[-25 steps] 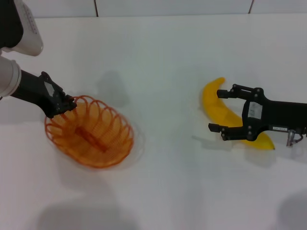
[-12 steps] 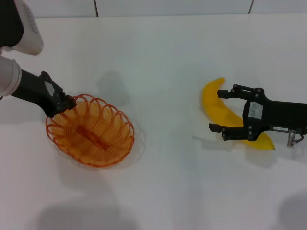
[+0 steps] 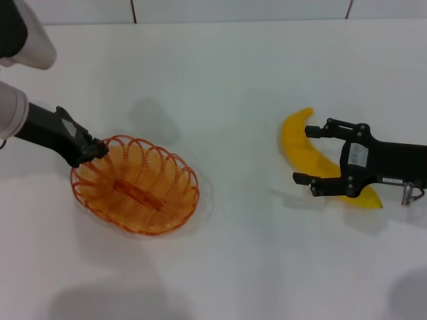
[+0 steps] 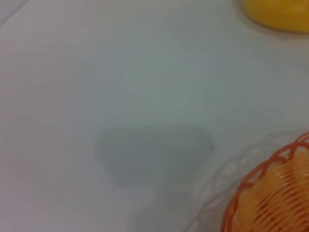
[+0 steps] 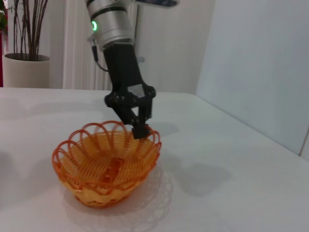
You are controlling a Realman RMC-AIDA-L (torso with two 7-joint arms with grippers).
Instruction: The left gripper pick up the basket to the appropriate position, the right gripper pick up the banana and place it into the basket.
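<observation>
The broad, smooth white worktop (image 3: 240, 80) fills the head view, with a pale tiled wall (image 3: 240, 9) along its far edge. In the right wrist view the room beyond shows a white wall, a long pale curtain and a round white planter (image 5: 25, 70) of bare twigs past the worktop's far corner.

From the left edge the left arm reaches in, its white-grey segment (image 3: 12, 110) leading down to a black forearm angled toward the middle of the worktop. The left gripper (image 3: 92, 150), a black two-fingered claw, is pinched shut on the looped rim of the small oval orange wire basket (image 3: 136, 193), at the rim's side nearest the left edge. The basket sits in the near-left part of the worktop; whether its base rests on the surface or hangs just above it is hard to judge, though the right wrist view suggests it is down or nearly so.

From the right edge the black right arm lies low and level, pointing toward the left. The right gripper (image 3: 308, 155), a black claw with a small white label, has its fingers spread wide, straddling the large curved bright yellow plastic-looking banana (image 3: 301, 148), which lies on the worktop near the right edge, well apart from the basket.
</observation>
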